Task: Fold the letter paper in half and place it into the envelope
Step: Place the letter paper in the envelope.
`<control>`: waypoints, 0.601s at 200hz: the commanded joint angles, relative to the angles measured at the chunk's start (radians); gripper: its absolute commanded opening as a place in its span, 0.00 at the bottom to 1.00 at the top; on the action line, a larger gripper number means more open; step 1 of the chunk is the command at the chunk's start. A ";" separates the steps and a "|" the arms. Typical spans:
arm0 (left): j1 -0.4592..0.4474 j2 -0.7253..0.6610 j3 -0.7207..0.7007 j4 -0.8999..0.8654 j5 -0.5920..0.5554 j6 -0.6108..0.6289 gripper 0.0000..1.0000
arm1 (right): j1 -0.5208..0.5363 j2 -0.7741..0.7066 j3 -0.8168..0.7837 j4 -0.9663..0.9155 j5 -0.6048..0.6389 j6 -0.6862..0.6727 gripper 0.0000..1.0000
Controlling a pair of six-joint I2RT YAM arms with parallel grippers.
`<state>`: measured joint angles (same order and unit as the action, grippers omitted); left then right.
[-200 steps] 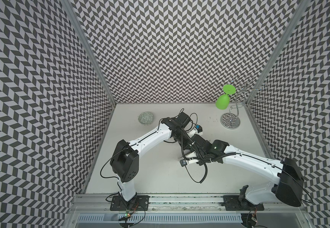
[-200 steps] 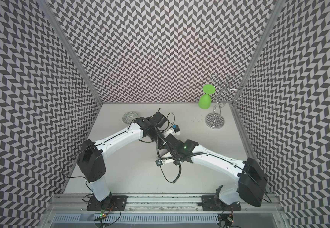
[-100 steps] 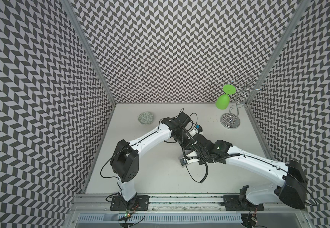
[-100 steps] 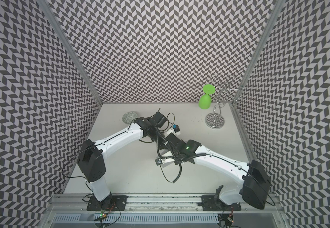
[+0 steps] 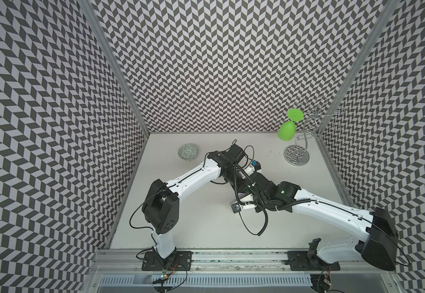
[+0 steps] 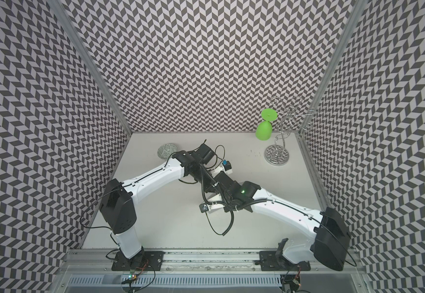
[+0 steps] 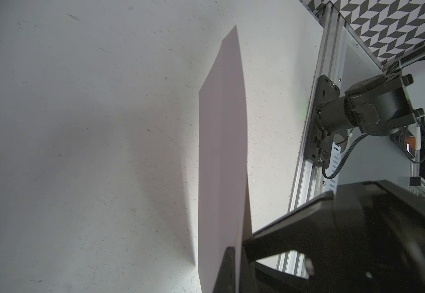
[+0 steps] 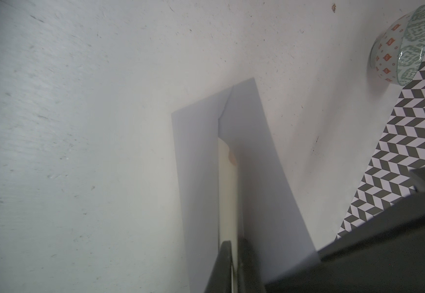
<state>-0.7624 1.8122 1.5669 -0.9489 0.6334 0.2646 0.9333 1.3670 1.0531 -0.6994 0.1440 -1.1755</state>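
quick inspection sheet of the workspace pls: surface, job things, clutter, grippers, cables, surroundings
surface: pale table, scuffed and speckled
job's things: envelope raised on edge, not lying flat; letter paper partly inside its opening; both hidden under the arms in both top views
clutter: patterned bowl at the back; green glass hanging on a wire rack
grippers: left gripper shut on the envelope; right gripper shut on the letter paper
cables: black coiled cable looping by the right arm
surroundings: chevron walls; metal rail in front
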 commanded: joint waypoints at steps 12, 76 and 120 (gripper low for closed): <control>-0.057 0.012 -0.006 -0.046 0.123 0.015 0.00 | -0.006 0.021 -0.004 0.260 0.003 0.013 0.07; -0.065 0.020 -0.001 -0.046 0.132 0.013 0.00 | -0.004 0.066 -0.018 0.251 0.008 0.011 0.05; -0.065 0.024 0.001 -0.044 0.133 0.015 0.00 | -0.001 0.079 -0.040 0.242 0.001 0.011 0.05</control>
<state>-0.7628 1.8347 1.5669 -0.9661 0.6388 0.2684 0.9360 1.4242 1.0229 -0.6460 0.1387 -1.1618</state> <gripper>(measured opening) 0.045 0.050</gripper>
